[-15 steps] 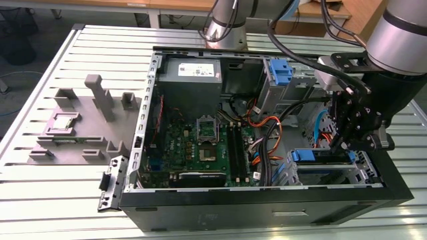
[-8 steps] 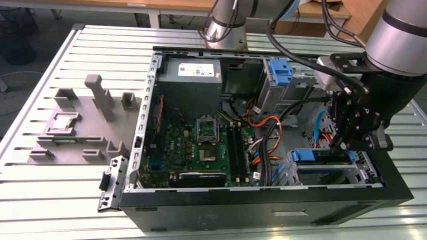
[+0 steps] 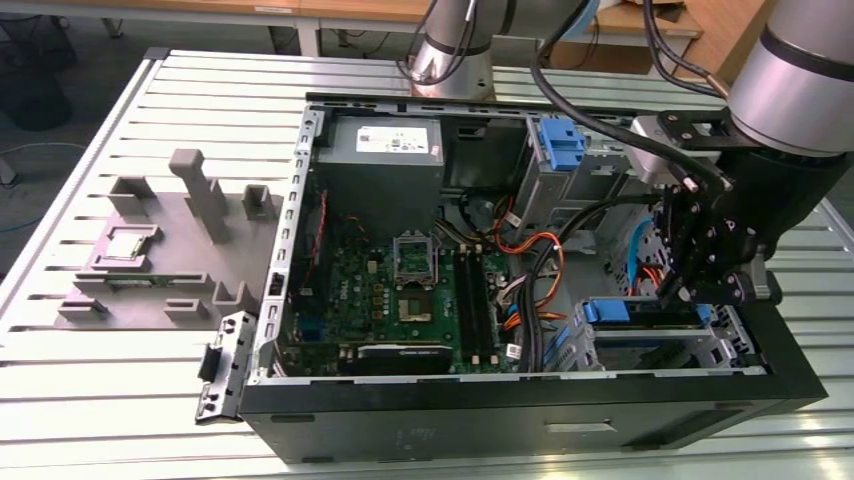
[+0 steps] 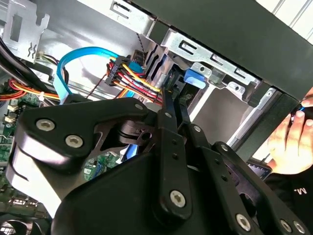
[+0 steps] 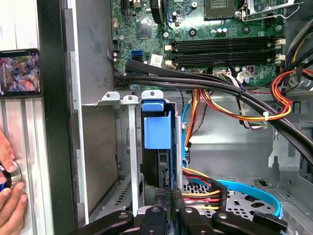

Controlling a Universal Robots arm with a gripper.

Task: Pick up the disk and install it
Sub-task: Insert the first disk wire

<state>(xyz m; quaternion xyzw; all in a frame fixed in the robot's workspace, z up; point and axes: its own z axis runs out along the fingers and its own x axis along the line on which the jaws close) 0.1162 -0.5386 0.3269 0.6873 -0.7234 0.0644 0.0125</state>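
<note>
1. At the exterior view's left, grey fixture blocks stand on the slatted metal table; their far details are hard to make out.
2. In the middle lies the open computer case, with the green motherboard partly covered by cables and a grey power supply toward the back.
3. At the exterior view's right, the gripper reaches into the drive cage at the case's front corner; the arm's body hides most of the bay behind it.
4. The disk stands on edge in a cage slot, its blue carrier tab upward in the first wrist view. Its label face is hidden between the cage walls, and its lower end is lost behind the gripper's black links.
5. The black fingers lie close together and run up to the disk's edge in the second wrist view. Whether they actually clamp it cannot be told, since the tips are hidden.
6. A person's hand, cut off at the frame edge, rests on the table outside the case beside a phone.
</note>
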